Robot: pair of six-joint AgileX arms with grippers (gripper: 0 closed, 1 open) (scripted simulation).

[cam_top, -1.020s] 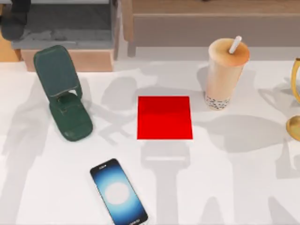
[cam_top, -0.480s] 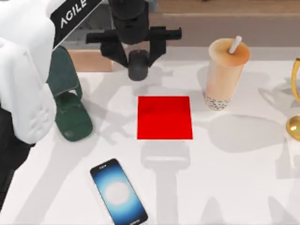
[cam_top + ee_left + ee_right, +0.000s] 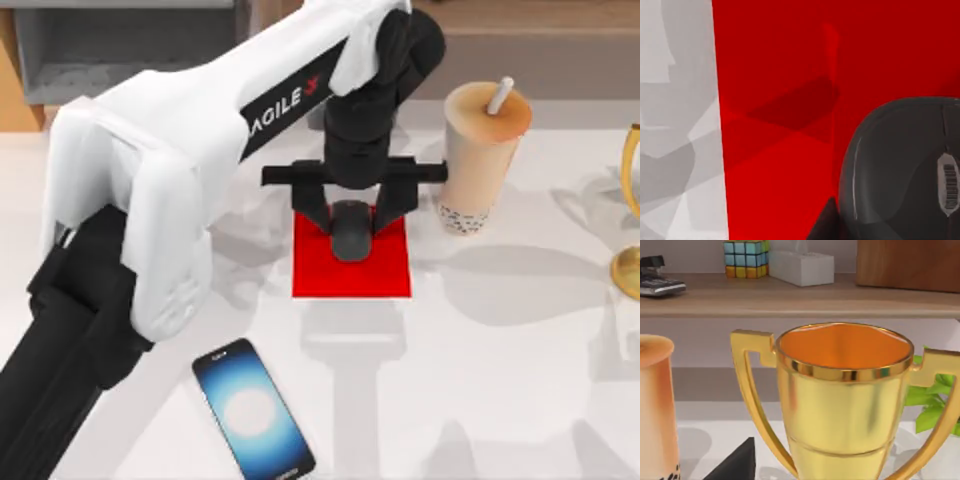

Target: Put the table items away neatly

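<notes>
Mouse (image 3: 351,229) pinched between fingers of left gripper (image 3: 352,222), poised over red pad (image 3: 350,272) at table (image 3: 500,380) centre; smartphone (image 3: 253,408) flat near front edge, milk-tea cup (image 3: 482,155) upright beside pad, both unstowed; right gripper's fingers: cannot tell.

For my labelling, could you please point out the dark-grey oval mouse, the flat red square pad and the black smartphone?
dark-grey oval mouse (image 3: 351,228): top view, its back.
flat red square pad (image 3: 385,275): top view, bare corner area.
black smartphone (image 3: 252,410): top view, glowing screen.
</notes>
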